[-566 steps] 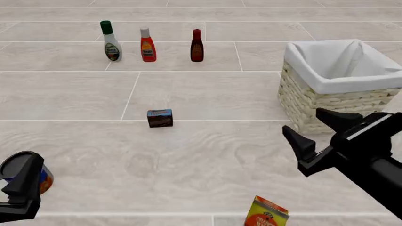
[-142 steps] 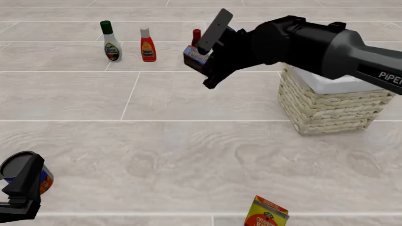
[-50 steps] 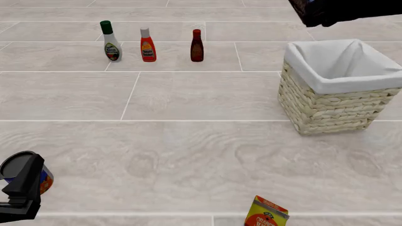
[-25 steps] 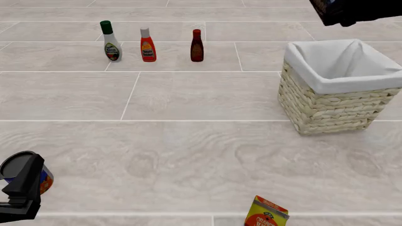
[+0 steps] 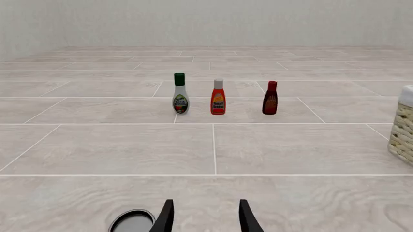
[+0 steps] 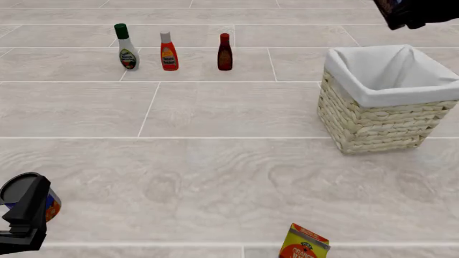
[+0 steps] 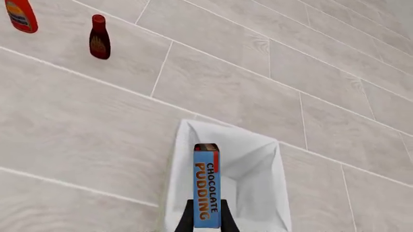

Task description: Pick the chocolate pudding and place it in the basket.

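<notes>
The chocolate pudding (image 7: 206,186), a box with a blue face and orange lettering, is held upright between the fingers of my right gripper (image 7: 206,223). In the right wrist view it hangs over the open basket (image 7: 258,164), which has a white cloth lining. In the front view the right gripper (image 6: 403,12) is a dark shape at the top edge, above the far side of the wicker basket (image 6: 373,115). The box hardly shows there. My left gripper (image 6: 25,215) rests open and empty at the near left, its fingers (image 5: 164,218) apart.
Three bottles stand in a row at the far left: a white one with a green cap (image 6: 127,47), a red one (image 6: 169,52) and a dark one (image 6: 224,52). A blue-orange can (image 6: 21,188) sits by the left gripper. An orange carton (image 6: 305,243) stands at the near edge.
The right gripper has moved to the right along the top of the front view with the pudding, to above the basket. The left arm has not moved.
</notes>
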{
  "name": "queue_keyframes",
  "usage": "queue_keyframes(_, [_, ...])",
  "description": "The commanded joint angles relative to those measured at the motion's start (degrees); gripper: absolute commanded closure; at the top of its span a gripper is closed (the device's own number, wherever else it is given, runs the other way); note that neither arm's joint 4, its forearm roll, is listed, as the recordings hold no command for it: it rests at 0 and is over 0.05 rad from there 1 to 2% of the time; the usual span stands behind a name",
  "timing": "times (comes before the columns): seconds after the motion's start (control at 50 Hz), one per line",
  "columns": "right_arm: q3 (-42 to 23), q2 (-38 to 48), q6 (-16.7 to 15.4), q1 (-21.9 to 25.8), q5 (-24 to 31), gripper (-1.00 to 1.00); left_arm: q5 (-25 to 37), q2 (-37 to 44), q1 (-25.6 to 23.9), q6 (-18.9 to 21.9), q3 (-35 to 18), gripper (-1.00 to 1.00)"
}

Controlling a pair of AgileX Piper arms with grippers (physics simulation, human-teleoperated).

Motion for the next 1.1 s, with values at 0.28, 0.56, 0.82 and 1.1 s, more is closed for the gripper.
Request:
queue_keyframes(0.28, [-4.54,3.04,-2.36,-2.5,3.78,1.0,-0.03,-0.1,-0.02,0.01,0.1,-1.0])
queue_keyframes(0.56, [-11.37,7.0,-5.17,-3.37,11.83,1.0,-0.02,-0.09,-0.01,0.0,0.1,-1.0])
queue_keyframes(0.82, [-17.22,10.18,-7.8,-4.37,18.1,1.0,-0.03,-0.09,-0.03,0.01,0.1,-1.0])
queue_keyframes(1.1, [-23.33,14.1,-9.94,-4.91,23.79,1.0,-0.02,-0.09,-0.03,0.01,0.1,-1.0])
